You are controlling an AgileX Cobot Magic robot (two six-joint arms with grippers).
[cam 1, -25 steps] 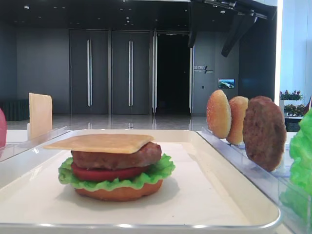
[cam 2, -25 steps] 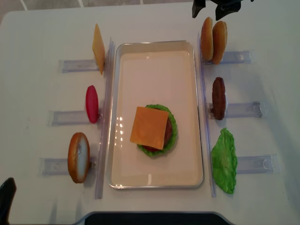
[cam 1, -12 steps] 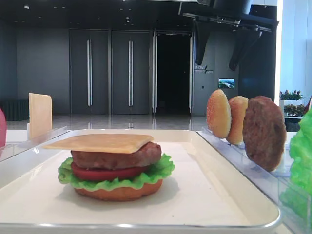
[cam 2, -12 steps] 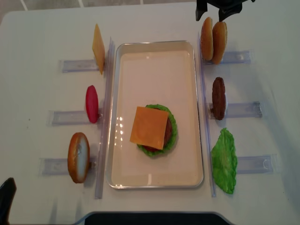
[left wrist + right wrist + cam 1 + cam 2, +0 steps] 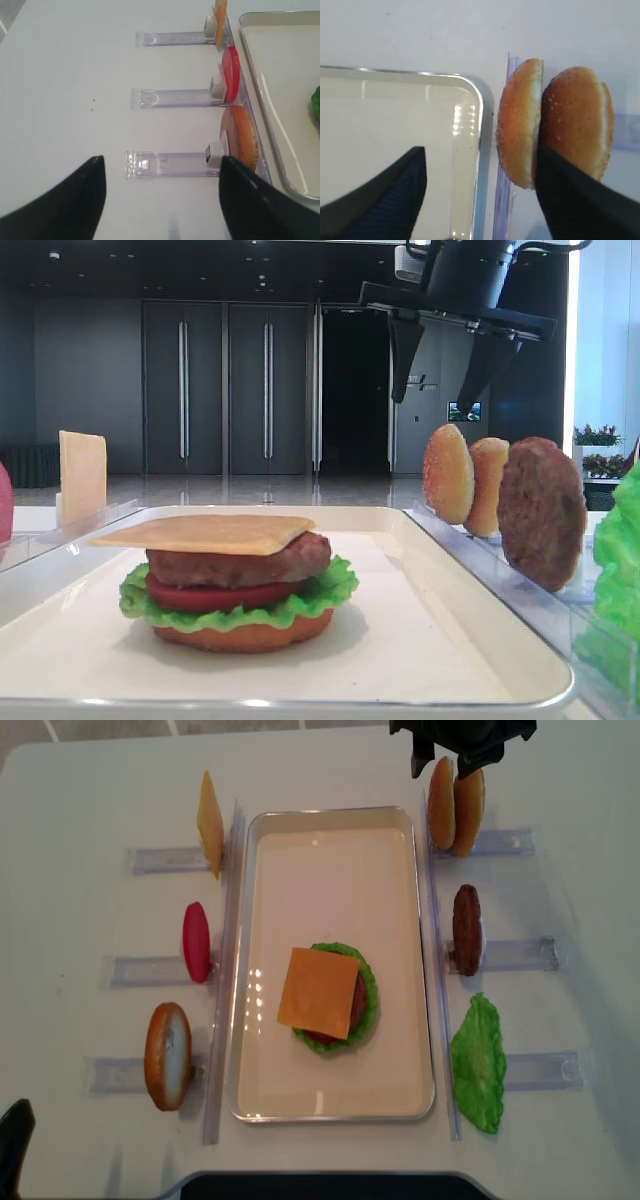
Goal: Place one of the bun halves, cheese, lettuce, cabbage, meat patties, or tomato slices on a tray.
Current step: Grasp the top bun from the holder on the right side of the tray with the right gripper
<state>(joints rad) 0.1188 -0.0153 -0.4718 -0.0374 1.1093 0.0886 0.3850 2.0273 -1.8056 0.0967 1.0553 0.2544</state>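
Two seeded bun halves stand on edge side by side in a clear rack at the back right: a more orange one (image 5: 441,802) (image 5: 520,130) and a golden-tan one (image 5: 468,808) (image 5: 577,125). My right gripper (image 5: 442,765) (image 5: 443,380) (image 5: 480,150) hangs open just above them, holding nothing. Its right finger lines up with the seam between the two halves. The white tray (image 5: 330,840) (image 5: 420,640) holds a stack of bun bottom, lettuce, tomato, patty and a cheese slice (image 5: 318,992) on top. My left gripper (image 5: 161,165) is open and empty over the table at the front left.
Clear racks flank the tray. On the left stand a cheese slice (image 5: 210,823), a tomato slice (image 5: 196,942) and a bun half (image 5: 167,1055). On the right stand a meat patty (image 5: 466,928) and a lettuce leaf (image 5: 478,1063).
My right gripper has come down and forward from the far edge to stand over the two bun halves. The left arm and everything on the table have stayed put.
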